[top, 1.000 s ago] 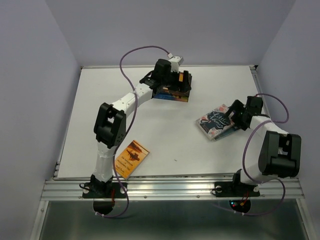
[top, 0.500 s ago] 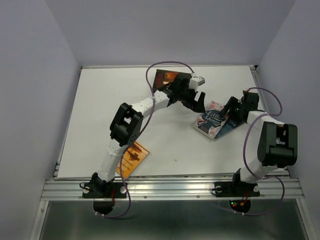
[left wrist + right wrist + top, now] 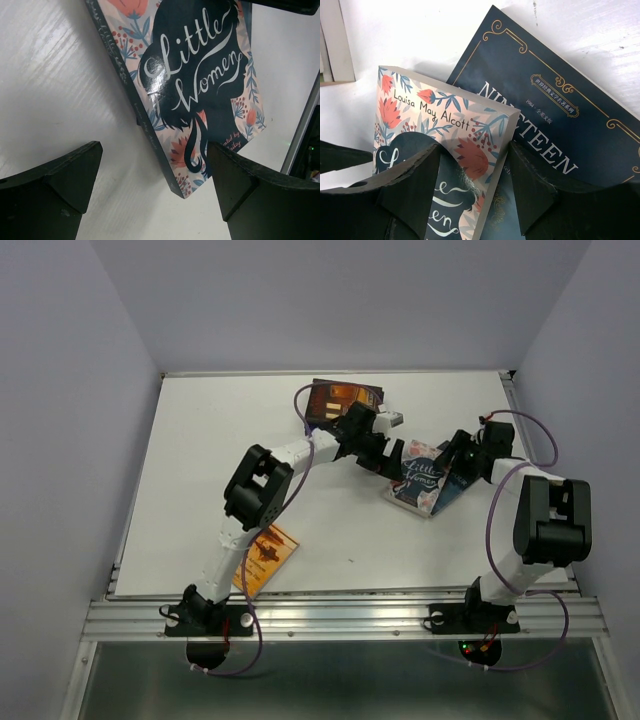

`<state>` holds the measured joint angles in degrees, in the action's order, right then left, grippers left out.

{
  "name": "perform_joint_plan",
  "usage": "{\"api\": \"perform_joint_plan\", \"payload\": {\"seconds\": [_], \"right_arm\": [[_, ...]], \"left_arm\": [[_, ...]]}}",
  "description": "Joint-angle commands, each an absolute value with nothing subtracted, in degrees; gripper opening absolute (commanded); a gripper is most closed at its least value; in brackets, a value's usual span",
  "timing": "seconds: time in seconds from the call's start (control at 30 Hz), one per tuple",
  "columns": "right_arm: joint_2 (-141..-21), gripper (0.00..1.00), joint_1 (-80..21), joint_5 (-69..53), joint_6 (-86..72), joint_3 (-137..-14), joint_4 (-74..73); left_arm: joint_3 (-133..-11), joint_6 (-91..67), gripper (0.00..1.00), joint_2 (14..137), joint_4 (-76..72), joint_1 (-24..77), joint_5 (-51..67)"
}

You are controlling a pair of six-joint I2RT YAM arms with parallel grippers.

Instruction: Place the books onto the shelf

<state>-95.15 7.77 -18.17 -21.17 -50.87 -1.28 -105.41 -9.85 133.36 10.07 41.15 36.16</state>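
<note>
A floral white-red-blue book (image 3: 418, 478) (image 3: 195, 75) (image 3: 445, 135) lies tilted on a dark blue book (image 3: 550, 95) (image 3: 457, 492) at the table's right. My left gripper (image 3: 392, 454) (image 3: 155, 185) is open, and the floral book's near corner lies between its fingers without touching them. My right gripper (image 3: 453, 462) (image 3: 475, 190) straddles the opposite corner. Its left finger lies over the cover and its right finger sits by the page edge. Whether it grips the book is unclear. Other books are stacked at the back (image 3: 345, 400), and an orange one (image 3: 262, 553) lies front left. The shelf is out of view.
The white table (image 3: 200, 460) is walled on three sides, with a metal rail (image 3: 340, 615) along its near edge. Purple cables loop off both arms, one over the back stack.
My left arm swung from the back stack toward the near edge, to the floral book, uncovering the stack. My right gripper narrowed and moved onto that book's corner. The book slid slightly left.
</note>
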Motion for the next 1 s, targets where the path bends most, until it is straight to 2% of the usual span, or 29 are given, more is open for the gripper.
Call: {"api": "perform_joint_plan", "payload": {"seconds": [0.0, 0.17, 0.43, 0.73, 0.87, 0.97], "right_arm": [[-97.4, 0.63, 6.3, -22.1, -21.1, -49.1, -2.2], [-98.6, 0.59, 5.8, -24.3, -22.1, -48.7, -1.4], [-100.0, 0.52, 5.3, -30.0, -24.4, -46.9, 1.0], [-100.6, 0.40, 4.2, -38.9, -27.2, -45.7, 5.6], [-100.8, 0.39, 3.6, -41.5, -28.5, -45.4, 7.2], [-100.9, 0.39, 3.0, -40.8, -28.8, -45.3, 7.5]], "left_arm": [[-107.8, -12.4, 0.99, 134.1, 5.6, 41.3, 41.3], [-108.1, -15.9, 0.99, 136.4, 2.1, 41.4, 47.6], [-105.8, -21.3, 0.99, 136.8, -5.6, 41.3, 48.9], [-104.3, -25.5, 0.91, 135.8, -12.4, 41.3, 51.2], [-103.5, -26.6, 0.86, 135.4, -14.4, 41.3, 52.3], [-102.5, -27.2, 0.65, 133.9, -14.9, 41.3, 52.1]]}}
